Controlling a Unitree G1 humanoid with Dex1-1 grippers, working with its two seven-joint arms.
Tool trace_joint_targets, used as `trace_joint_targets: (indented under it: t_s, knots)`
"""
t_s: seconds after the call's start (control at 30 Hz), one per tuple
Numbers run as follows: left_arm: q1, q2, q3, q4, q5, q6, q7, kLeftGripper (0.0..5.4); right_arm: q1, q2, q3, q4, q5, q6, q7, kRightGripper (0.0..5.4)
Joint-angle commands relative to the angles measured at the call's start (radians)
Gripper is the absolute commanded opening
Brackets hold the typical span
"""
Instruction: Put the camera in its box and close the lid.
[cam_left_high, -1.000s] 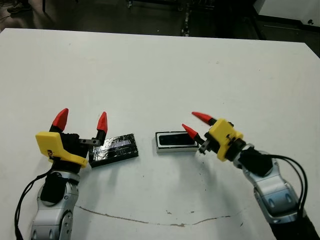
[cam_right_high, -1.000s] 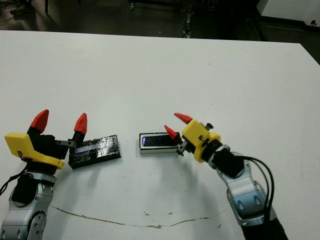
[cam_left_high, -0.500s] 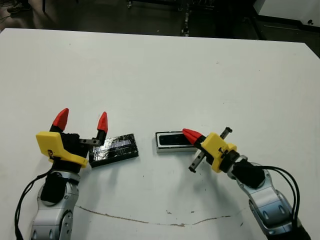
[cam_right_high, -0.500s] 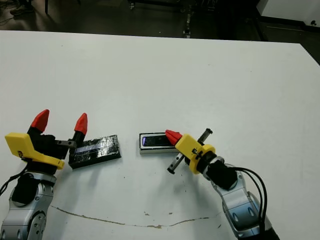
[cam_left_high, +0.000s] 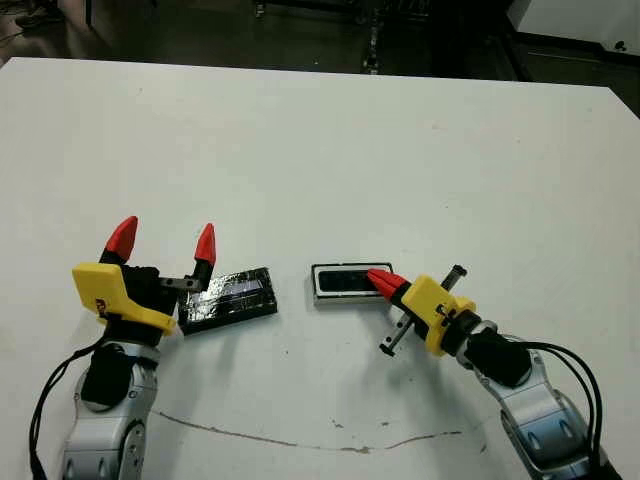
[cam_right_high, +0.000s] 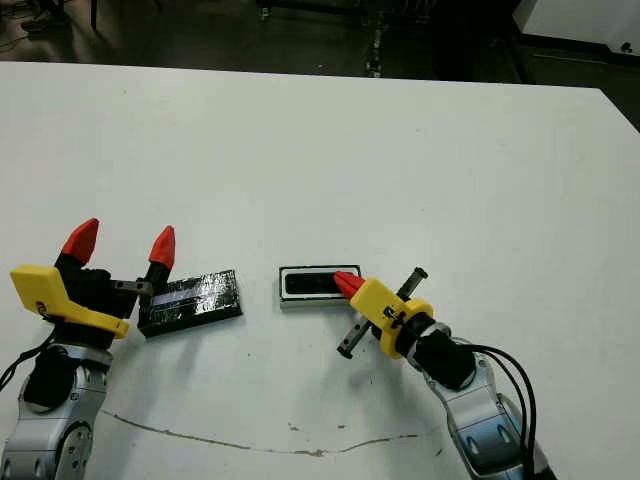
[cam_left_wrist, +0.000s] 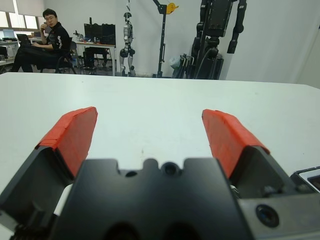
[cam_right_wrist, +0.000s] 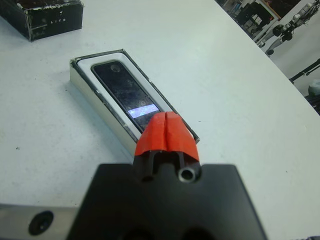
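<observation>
Lying inside the box (cam_right_wrist: 107, 112), the camera (cam_right_wrist: 125, 92) sits just ahead of the right gripper (cam_right_wrist: 167, 131), fingers pressed together; left gripper (cam_left_high: 163, 240) spread wide beside the lid (cam_left_high: 228, 297).

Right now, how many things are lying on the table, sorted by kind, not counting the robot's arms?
Camera: 1, lying in the box
Box: 1
Lid: 1, lying apart from the box
Total: 3
</observation>
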Motion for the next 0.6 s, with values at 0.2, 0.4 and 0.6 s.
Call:
trace_joint_targets:
  t_s: [0.2,0.4,0.6]
  knots:
    - [0.007,0.012,0.009,-0.004,-0.006,-0.006,-0.012,5.4,-0.004,0.054,-0.199,-0.098,0.227,0.043,-0.023,0.01]
    - [0.002,0.074,0.033,-0.038,-0.023,0.021,-0.068,5.4,-0.023,0.037,-0.322,-0.192,0.336,0.075,-0.034,0.01]
    - [-0.023,0.203,0.07,-0.081,-0.058,0.044,-0.179,5.4,-0.042,0.031,-0.398,-0.171,0.395,0.086,-0.048,0.01]
